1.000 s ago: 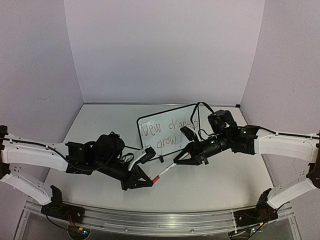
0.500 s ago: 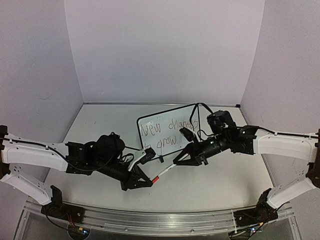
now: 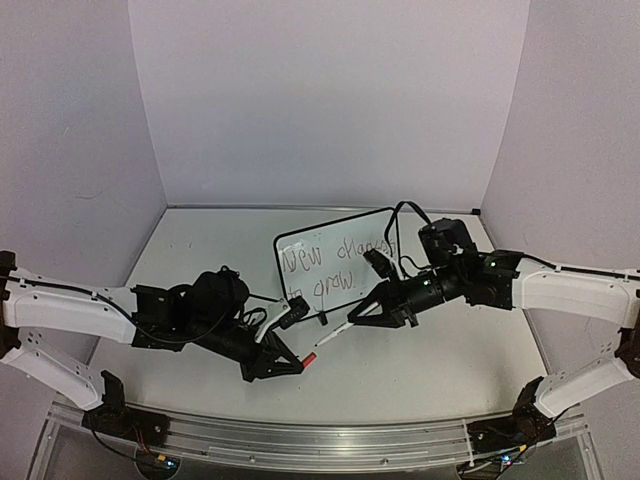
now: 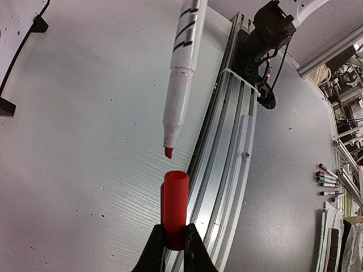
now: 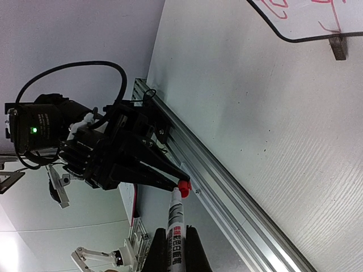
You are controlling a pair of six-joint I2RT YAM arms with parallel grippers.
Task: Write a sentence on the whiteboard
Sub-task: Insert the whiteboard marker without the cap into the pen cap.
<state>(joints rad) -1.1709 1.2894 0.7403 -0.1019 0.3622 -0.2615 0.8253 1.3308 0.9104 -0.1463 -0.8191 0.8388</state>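
My left gripper (image 4: 174,241) is nearly closed, its two dark fingers pinched on the lower end of a red cap (image 4: 174,207), which stands up from between them with its open mouth facing away from me. My right gripper (image 5: 173,238) is clamped tight on the barrel of a marker (image 4: 181,73), gripping it well back from the writing end. The marker's small red tip (image 4: 168,152) points down at the cap's mouth and sits just short of it, a sliver of gap showing from my left wrist; from the right wrist the two look as if they meet.

Both hang low over the table (image 3: 430,370), near its front edge, with nothing between them. The whiteboard (image 3: 335,265) lies flat just behind, towards the back and a little right of centre, on small black feet. The sentence (image 3: 325,272) runs across it in two thin lines.

The cap is a smooth, glossy plastic tube. The marker is a slim white cylinder with black print, narrowing to a cone. The table is matt white with a fine grain, and a ribbed metal rail (image 4: 227,170) edges its front
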